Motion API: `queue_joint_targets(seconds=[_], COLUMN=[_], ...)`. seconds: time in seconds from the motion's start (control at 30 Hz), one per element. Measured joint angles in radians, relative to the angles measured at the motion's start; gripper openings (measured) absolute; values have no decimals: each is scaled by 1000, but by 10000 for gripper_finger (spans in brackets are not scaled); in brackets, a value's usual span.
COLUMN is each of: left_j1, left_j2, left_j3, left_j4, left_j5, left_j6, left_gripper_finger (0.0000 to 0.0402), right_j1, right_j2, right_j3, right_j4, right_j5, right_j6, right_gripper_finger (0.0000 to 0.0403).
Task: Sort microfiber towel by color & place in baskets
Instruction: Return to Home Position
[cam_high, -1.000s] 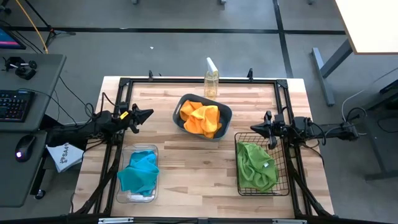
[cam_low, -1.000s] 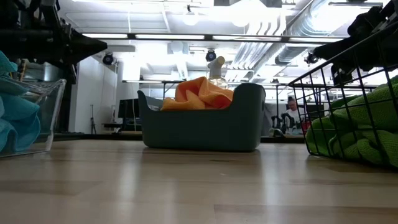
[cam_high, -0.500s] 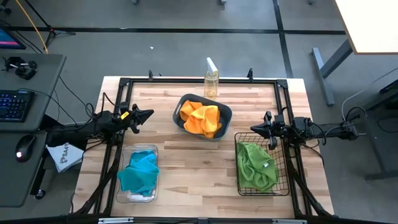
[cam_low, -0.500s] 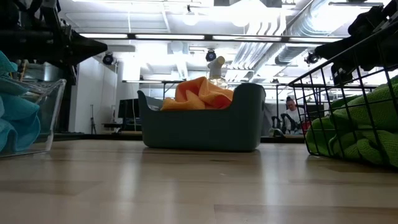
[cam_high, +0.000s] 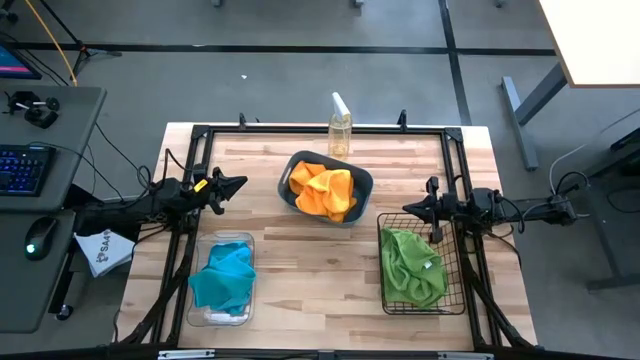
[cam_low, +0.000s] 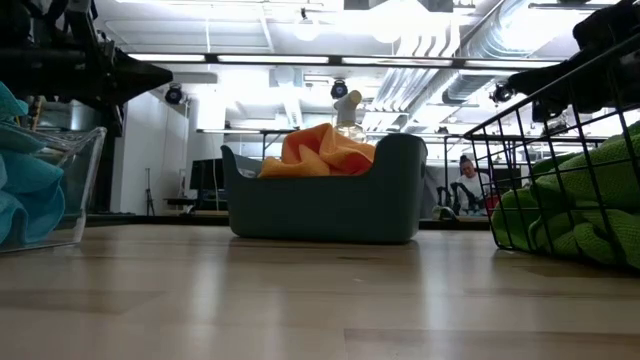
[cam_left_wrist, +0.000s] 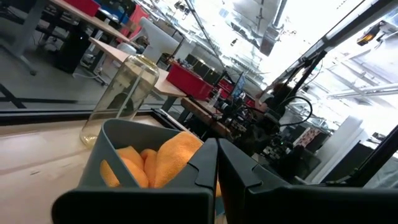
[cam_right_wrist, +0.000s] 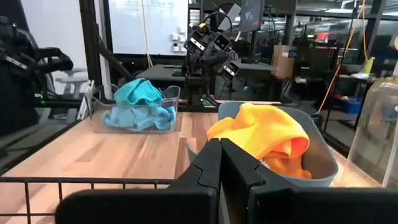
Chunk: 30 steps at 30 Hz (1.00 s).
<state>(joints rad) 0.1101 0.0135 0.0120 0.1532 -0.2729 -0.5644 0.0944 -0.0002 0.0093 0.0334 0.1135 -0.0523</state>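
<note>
Where wood worktop (cam_high: 310, 260) sits on grey floor (cam_high: 300, 80) w/ desk (cam_high: 60, 110) alongside, spray bottle (cam_high: 340, 125) stands just beside teal tub (cam_high: 366, 184); left gripper (cam_high: 240, 183) & right gripper (cam_high: 407, 208) both pinched closed, empty.

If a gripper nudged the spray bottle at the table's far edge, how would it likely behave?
The spray bottle is tall and narrow on a small base, so a push near its top would probably tip it. Its clear smooth wall looks rigid and possibly slippery to pinch. It stands just beyond the teal tub, so it might fall against that.
</note>
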Motion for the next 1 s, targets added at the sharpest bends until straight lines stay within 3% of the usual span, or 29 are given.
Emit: queue_joint_targets(seconds=[1.0], left_j1=[0], left_j2=[0], left_j3=[0], left_j4=[0], left_j5=[0], left_j6=[0], left_gripper_finger=[0], right_j1=[0], right_j2=[6], right_j3=[0], right_j4=[-2], right_j5=[-16], right_j6=[26], right_gripper_finger=[0])
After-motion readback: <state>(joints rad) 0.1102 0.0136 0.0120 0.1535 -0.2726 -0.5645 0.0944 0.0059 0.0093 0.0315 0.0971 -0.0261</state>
